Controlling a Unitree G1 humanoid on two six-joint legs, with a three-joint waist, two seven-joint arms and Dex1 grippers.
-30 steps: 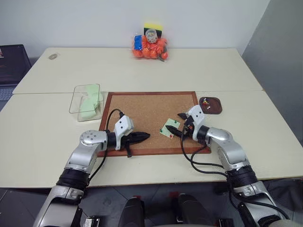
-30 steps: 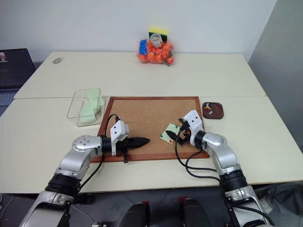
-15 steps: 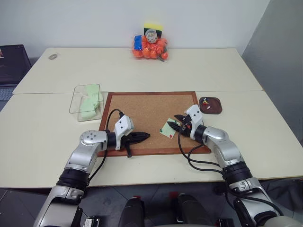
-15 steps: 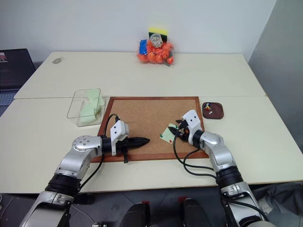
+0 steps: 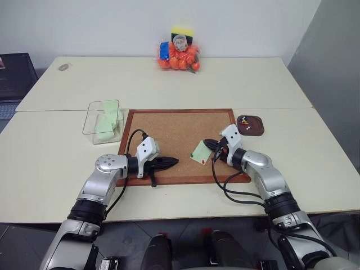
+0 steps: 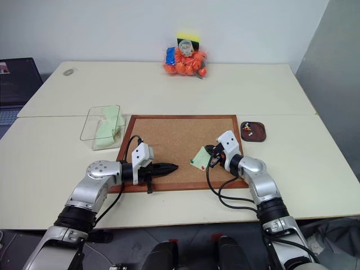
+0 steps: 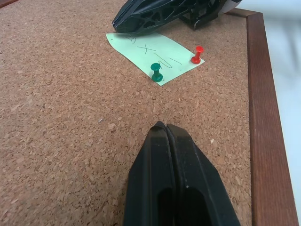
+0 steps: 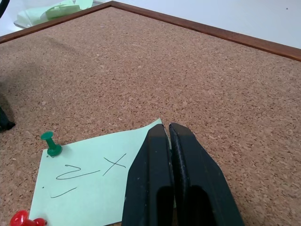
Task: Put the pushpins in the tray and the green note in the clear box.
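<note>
Right claw (image 8: 168,129) at green note (image 8: 89,188) edge

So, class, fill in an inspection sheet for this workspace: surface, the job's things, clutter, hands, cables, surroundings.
Surface: pale table with a wood-framed corkboard lying on it.
Job's things: green note still pinned to the corkboard by the green pushpin and the red pushpin; brown tray right of the board, small pins already in it; clear box left of the board, green paper inside.
Clutter: bag of orange items at the table's far edge.
Hands: left hand shut, empty, over the board; right hand shut at the note's edge, grip on the paper not certain.
Cables: black cable looped under the right arm.
Surroundings: white wall; dark screen far left.
</note>
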